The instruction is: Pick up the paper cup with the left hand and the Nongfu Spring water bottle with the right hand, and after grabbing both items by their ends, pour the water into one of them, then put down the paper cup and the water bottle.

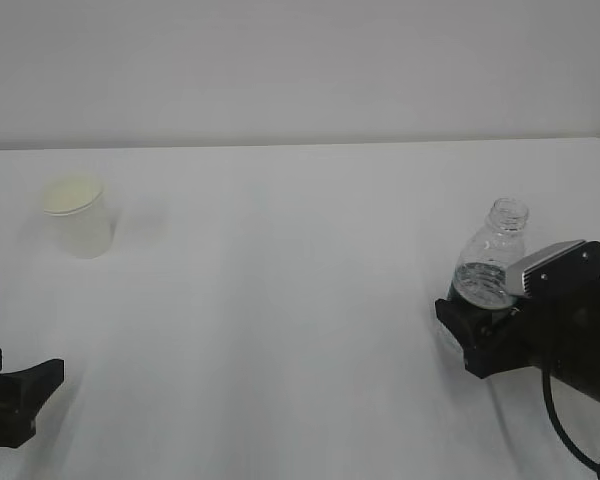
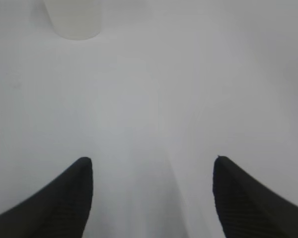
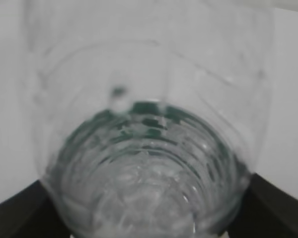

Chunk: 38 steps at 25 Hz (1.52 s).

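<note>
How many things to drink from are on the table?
2. A paper cup stands far left, nothing touching it. A capless bottle stands at the right, between the right end effector's fingers. Nothing else seems hidden.

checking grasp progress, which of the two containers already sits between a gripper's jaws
The clear water bottle sits between the right gripper jaws. The white paper cup stands alone, far from the open left gripper.
</note>
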Available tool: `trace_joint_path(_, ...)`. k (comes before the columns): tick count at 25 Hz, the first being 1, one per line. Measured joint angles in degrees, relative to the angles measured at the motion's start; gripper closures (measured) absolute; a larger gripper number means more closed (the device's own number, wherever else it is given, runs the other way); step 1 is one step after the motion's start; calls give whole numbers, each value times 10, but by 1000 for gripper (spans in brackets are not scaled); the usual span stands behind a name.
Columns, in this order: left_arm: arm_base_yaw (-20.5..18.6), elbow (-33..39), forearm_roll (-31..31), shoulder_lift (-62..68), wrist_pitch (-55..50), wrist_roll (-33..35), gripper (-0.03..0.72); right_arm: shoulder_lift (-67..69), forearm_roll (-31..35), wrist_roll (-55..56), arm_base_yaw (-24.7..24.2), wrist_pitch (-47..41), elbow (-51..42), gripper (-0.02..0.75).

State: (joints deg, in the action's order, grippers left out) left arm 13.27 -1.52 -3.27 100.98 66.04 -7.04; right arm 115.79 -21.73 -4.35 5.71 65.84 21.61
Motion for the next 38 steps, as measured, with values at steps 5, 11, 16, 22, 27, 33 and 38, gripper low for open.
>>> trace_joint_path(5, 0, 0, 0, 0, 0, 0, 148, 0, -2, 0, 0, 0, 3, 142)
trace_joint_path(11, 0, 0, 0, 0, 0, 0, 149, 0, -3, 0, 0, 0, 3, 146)
trace_joint_path(16, 0, 0, 0, 0, 0, 0, 149, 0, -4, 1, 0, 0, 3, 210)
trace_joint_path(22, 0, 0, 0, 0, 0, 0, 149, 0, -8, 1, 0, 0, 3, 269)
trace_joint_path(27, 0, 0, 0, 0, 0, 0, 153, 0, -13, 1, 0, 0, 3, 276)
trace_joint_path(33, 0, 0, 0, 0, 0, 2, 153, 0, -14, 19, 0, 1, 3, 279)
trace_joint_path(38, 0, 0, 0, 0, 0, 8, 154, -6, -16, 30, 0, -7, 3, 279)
